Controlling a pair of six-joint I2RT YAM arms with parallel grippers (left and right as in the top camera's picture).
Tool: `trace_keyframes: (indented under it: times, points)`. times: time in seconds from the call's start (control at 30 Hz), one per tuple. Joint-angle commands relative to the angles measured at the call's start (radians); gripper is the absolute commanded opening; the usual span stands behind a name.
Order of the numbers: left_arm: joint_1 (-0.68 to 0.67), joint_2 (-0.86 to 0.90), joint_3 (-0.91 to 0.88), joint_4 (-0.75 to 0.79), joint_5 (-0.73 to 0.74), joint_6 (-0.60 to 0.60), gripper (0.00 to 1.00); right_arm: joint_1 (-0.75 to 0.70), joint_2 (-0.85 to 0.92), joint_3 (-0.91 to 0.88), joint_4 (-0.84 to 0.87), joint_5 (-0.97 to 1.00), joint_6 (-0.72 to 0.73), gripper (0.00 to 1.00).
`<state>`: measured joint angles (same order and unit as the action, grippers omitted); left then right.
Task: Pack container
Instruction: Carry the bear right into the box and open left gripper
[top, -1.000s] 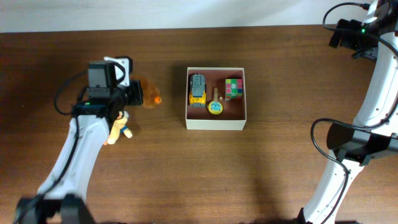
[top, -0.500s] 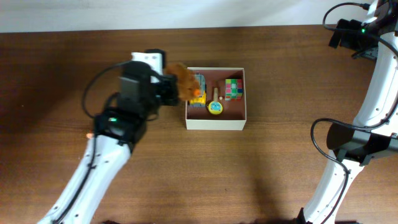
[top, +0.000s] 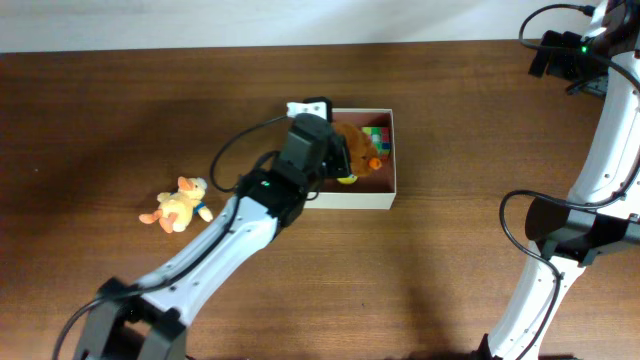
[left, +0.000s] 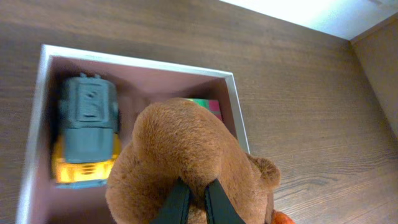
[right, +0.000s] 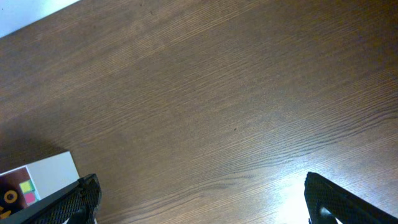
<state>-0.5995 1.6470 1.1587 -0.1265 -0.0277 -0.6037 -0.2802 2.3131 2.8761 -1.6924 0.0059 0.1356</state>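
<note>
Overhead, the white-walled container (top: 347, 201) sits near the middle of the wooden surface (top: 440, 270), toward its far side. The left fingers (left: 176, 202) pinch a brown plush bear (left: 180, 143) over the container's interior, where a grey-and-yellow toy truck (left: 84, 130) and a coloured cube (top: 378, 140) lie. A yellow plush toy (top: 180, 205) lies on the surface well to the left. The right fingers (right: 74, 199) are spread wide over bare wood at the far right, gripping nothing.

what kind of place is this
Probably a robotics lab bench, not a home: a left arm and right arm flank a wooden table, and a white container holds small toys.
</note>
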Motion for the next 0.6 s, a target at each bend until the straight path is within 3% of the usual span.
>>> trace_keyframes:
  times: [0.0,0.33,0.57]
  points:
    - [-0.023,0.036,0.013,0.036,-0.022,-0.076,0.02,-0.002,-0.001,0.006,-0.006,-0.005,0.008,0.99]
    - [-0.039,0.060,0.013,0.005,-0.021,-0.249,0.02,-0.002,-0.001,0.006,-0.006,-0.005,0.008,0.99]
    - [-0.042,0.074,0.013,-0.030,-0.022,-0.283,0.02,-0.002,-0.001,0.006,-0.006,-0.005,0.008,0.99]
